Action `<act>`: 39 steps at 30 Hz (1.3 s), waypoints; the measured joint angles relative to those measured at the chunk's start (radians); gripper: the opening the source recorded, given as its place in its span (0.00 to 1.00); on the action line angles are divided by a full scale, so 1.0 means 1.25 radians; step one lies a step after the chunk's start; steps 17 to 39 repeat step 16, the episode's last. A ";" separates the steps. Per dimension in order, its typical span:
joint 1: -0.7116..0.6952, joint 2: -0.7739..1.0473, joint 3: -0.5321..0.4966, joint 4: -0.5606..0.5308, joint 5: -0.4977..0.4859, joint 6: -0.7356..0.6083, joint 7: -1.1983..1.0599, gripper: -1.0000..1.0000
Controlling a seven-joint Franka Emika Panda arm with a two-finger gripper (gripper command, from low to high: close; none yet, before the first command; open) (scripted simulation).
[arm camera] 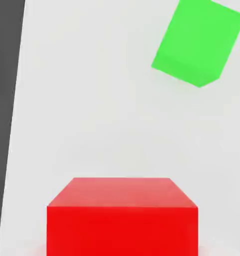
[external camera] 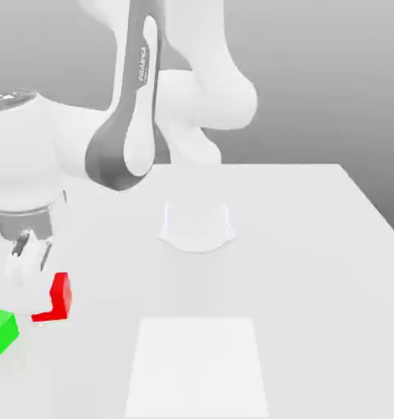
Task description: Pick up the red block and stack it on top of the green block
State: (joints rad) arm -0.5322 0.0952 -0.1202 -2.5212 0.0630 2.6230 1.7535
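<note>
Inspecting the exterior view first, we find the white arm (external camera: 126, 123) reaching down toward the exterior view's left, over a pale table (external camera: 314, 245). Its gripper (external camera: 29, 260) hangs low near the table's left edge, with pale fingers (external camera: 20, 250) pointing downward. We see the red block held between them. The red block (external camera: 59, 296) is held up in the gripper, off the table; part of its bulk appears hidden behind the pale fingertips. The green block (external camera: 1, 330) sits on the table near the red block, toward the exterior view's left and closer to the camera, turned at an angle. The two blocks are apart, not touching. We also note a lighter rectangular patch (external camera: 198, 367) on the table surface toward the front, and the arm's round base (external camera: 197, 225) further back.

Turning to the hand view, we record the red block (arm camera: 121, 220) large and close, squarely faced, held in the gripper above the table (arm camera: 92, 100). The green block (arm camera: 197, 40) lies beyond it, rotated, with bare table between them. A dark strip (arm camera: 4, 100) runs past the table's edge.
</note>
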 joint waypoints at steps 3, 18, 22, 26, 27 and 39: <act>-0.042 0.039 -0.044 0.049 -0.004 -0.014 0.064 0.00; -0.063 0.139 -0.033 0.064 0.030 0.067 0.052 1.00; -0.063 0.139 -0.033 0.064 0.030 0.067 0.052 1.00; -0.063 0.139 -0.033 0.064 0.030 0.067 0.052 1.00; -0.063 0.139 -0.033 0.064 0.030 0.067 0.052 1.00; -0.063 0.139 -0.033 0.064 0.030 0.067 0.052 1.00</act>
